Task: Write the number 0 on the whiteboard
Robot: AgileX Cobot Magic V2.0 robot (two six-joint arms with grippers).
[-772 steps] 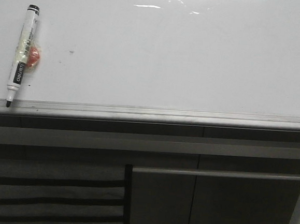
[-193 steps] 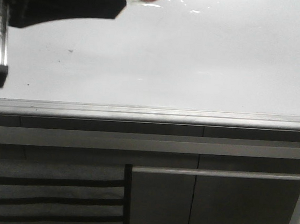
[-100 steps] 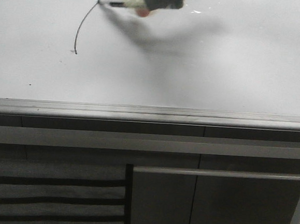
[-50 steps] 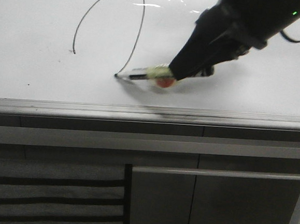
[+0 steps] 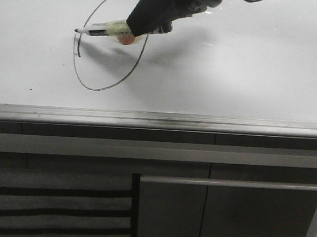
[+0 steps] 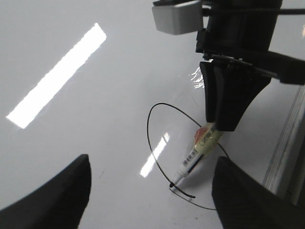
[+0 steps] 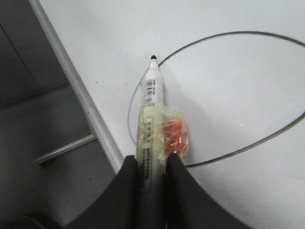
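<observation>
Your number 0 (image 5: 111, 38) sits on the left part of the whiteboard (image 5: 249, 76), a thin tilted oval nearly closed, with a small tick where its ends come together. The marker (image 5: 102, 29) has its tip right at that joint, so you are at the closing of the loop; whether the tip touches the board or hangs just above it cannot be told. The right hand (image 7: 151, 174) is clamped around the marker's barrel, beside a taped orange lump (image 7: 175, 136). The left hand (image 6: 152, 191) hangs above the board with its fingers spread and nothing between them.

Next, you likely need only join the ends cleanly, then lift the tip straight off so no stray stroke trails across the oval.

The surface is glossy white with glare; a grey edge rail (image 5: 158, 120) runs along its near side, with dark panels (image 5: 221, 222) below.
</observation>
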